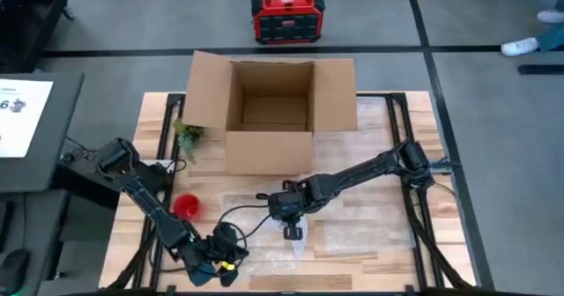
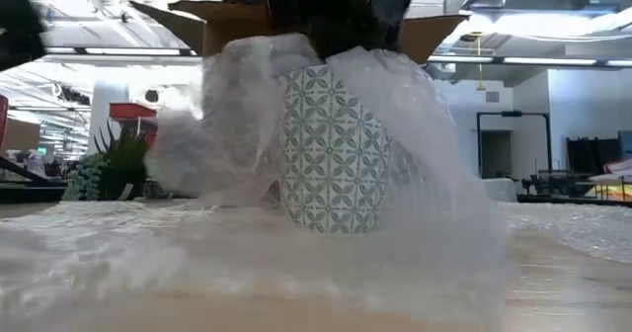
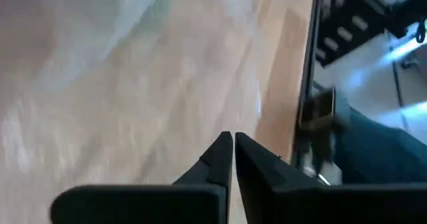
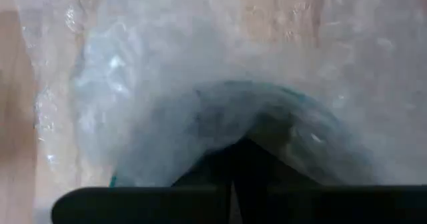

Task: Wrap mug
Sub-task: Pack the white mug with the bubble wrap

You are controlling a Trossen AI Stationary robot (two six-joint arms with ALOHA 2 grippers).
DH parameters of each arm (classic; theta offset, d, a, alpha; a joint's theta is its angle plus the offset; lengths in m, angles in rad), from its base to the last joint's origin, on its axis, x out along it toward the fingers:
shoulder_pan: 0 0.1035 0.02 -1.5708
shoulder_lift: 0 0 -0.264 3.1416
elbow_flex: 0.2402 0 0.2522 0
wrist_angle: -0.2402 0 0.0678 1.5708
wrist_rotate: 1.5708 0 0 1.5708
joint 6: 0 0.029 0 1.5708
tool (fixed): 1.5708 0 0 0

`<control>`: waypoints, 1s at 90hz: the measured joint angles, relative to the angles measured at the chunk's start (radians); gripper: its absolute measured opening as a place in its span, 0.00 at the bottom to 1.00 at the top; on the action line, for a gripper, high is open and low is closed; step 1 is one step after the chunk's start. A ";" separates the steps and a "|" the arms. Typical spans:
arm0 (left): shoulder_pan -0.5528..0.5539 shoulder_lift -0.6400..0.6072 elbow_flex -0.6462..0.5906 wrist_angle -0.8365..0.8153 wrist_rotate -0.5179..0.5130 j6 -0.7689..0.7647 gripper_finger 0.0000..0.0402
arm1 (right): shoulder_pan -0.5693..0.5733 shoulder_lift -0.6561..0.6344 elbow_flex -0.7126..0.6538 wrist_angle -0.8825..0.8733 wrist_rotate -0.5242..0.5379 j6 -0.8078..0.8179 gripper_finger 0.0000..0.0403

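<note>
Green-patterned ceramic mug (image 2: 334, 149), half swathed in clear bubble wrap sheet (image 2: 425, 174) at worktop (image 1: 388, 252) centre, judged fragile and slippery; right tool (image 1: 292, 232) pinches wrap over it, left tool (image 3: 233, 159) pressed together at seven o'clock.

Robotics lab or workshop hall.
Indicated by grey floor (image 1: 476, 111) marked with dark tape lines, red power station (image 1: 285, 16), wooden surface (image 1: 370, 252) on metal frame, ceiling strip lights (image 2: 553, 60).

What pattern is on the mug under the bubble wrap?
A teal-on-white geometric leaf lattice on the mug, best seen in the low view.
</note>
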 joint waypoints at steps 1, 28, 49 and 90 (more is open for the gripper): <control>-0.004 0.000 0.000 -0.010 0.003 -0.018 0.00 | 0.003 -0.004 0.006 -0.008 0.005 0.000 0.00; -0.108 0.001 -0.001 -0.266 0.011 -0.386 0.09 | 0.059 -0.112 0.095 -0.189 0.141 -0.025 0.02; -0.134 0.002 -0.001 -0.296 0.063 -0.116 0.25 | 0.204 -0.185 0.076 -0.243 0.276 0.031 0.04; 0.001 0.003 -0.063 -0.310 0.145 0.370 0.28 | 0.434 -0.188 0.078 -0.263 0.476 0.197 0.04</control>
